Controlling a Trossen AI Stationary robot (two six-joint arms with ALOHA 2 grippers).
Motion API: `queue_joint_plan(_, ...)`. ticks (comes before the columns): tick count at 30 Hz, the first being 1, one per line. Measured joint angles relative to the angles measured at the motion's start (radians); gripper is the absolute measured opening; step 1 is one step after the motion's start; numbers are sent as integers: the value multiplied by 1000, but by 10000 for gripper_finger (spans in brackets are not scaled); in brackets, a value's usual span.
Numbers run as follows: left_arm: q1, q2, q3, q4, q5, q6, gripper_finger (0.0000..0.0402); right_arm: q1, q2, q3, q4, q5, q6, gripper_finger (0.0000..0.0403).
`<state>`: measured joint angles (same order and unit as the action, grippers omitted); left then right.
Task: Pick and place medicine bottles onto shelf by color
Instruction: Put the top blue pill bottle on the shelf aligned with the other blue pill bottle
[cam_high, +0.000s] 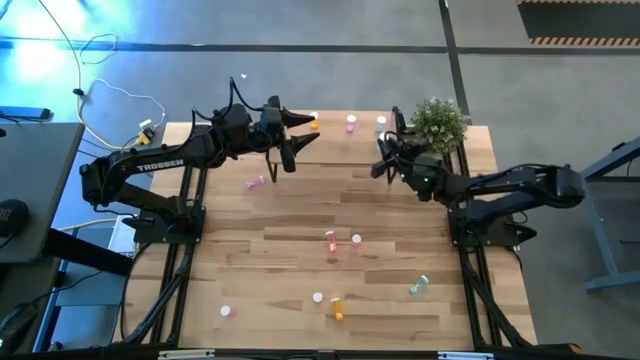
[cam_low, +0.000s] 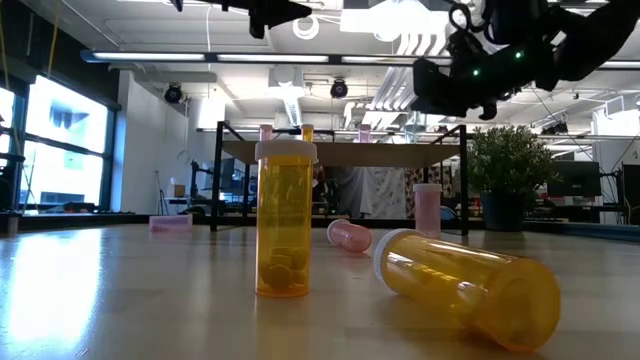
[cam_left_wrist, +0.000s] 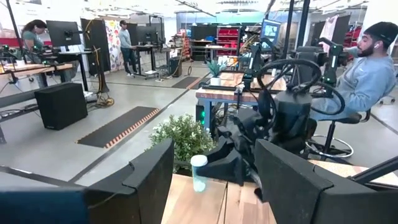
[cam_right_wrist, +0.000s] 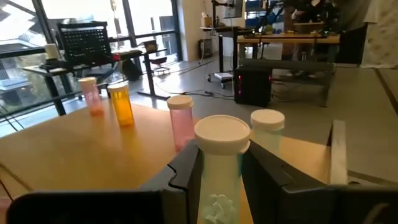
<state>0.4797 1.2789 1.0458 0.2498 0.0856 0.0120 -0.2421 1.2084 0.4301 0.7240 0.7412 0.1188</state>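
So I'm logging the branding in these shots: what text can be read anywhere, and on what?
"TROSSEN": white letters on the left arm, seen from above.
Medicine bottles: no label readable.
Monitors and bins in the room behind: too small or blurred to read.

I see a table (cam_high: 300, 220) of pale wood planks, smooth with a soft sheen in the low view. The bottles (cam_low: 283, 220) are clear, glossy plastic with matt white caps; pills show through the orange wall. My shelf (cam_right_wrist: 74, 146) has a light, matt wood top. Both arms (cam_high: 150, 165) look like dark matt plastic and metal. The plant (cam_high: 440, 122) looks artificial and leafy.
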Motion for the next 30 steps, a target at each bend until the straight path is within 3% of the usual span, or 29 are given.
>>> queue_joint_plan(16,0,0,-1,1,0,0,215,-105,55,3,6,-124,11,83)
queue_joint_plan(30,0,0,-1,1,0,4,215,-125,54,5,-37,-172,-19,83)
